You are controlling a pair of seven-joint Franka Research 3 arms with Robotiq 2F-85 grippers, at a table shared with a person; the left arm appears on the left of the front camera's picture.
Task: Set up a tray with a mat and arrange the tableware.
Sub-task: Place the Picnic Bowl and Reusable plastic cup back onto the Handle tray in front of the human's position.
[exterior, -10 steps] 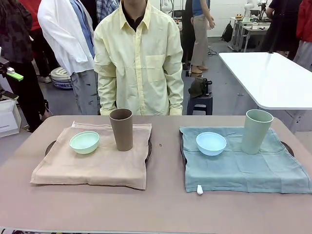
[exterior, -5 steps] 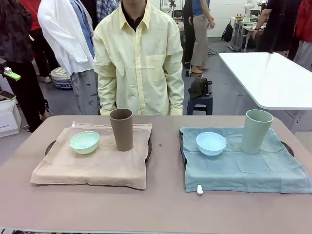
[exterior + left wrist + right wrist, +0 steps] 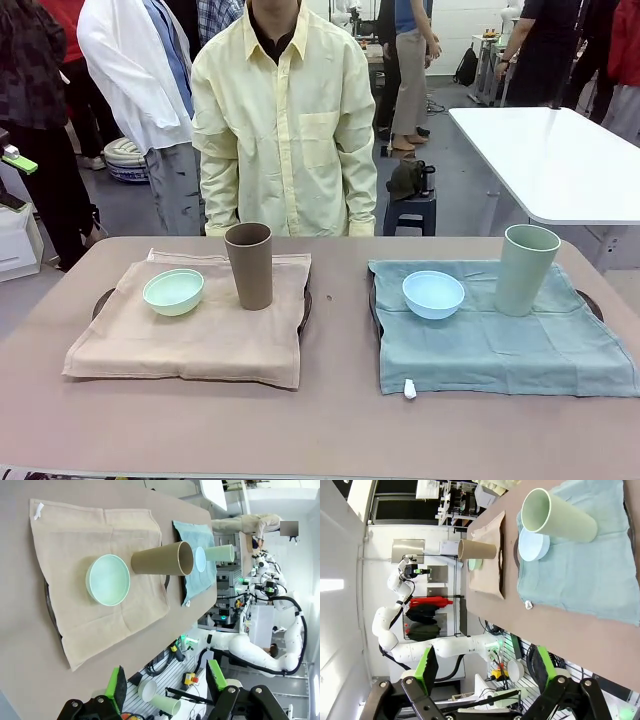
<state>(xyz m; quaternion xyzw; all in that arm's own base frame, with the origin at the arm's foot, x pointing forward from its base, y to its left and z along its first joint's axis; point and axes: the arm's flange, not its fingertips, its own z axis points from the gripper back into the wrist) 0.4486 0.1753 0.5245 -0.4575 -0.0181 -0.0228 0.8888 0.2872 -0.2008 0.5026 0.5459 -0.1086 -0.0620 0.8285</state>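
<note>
On the left, a tan mat (image 3: 190, 335) covers a dark tray (image 3: 101, 301). On it a mint green bowl (image 3: 173, 291) sits beside an upright brown tumbler (image 3: 249, 265). To the right, a blue-green mat (image 3: 500, 345) lies over a second tray (image 3: 592, 303), carrying a light blue bowl (image 3: 433, 294) and an upright pale green tumbler (image 3: 526, 268). My left gripper (image 3: 166, 682) hangs open high to the left of the tan mat (image 3: 75, 530), mint bowl (image 3: 107, 579) and brown tumbler (image 3: 162, 559). My right gripper (image 3: 486, 666) is open to the right of the pale green tumbler (image 3: 560, 517) and light blue bowl (image 3: 534, 546).
A person in a pale yellow shirt (image 3: 285, 120) stands at the table's far edge, arms down. A bare strip of table (image 3: 340, 330) separates the two trays. A small white tag (image 3: 409, 389) sticks out at the blue-green mat's front corner. A white table (image 3: 550, 160) stands at the back right.
Nothing on the table has moved. Only people in the background and my grippers have shifted.
</note>
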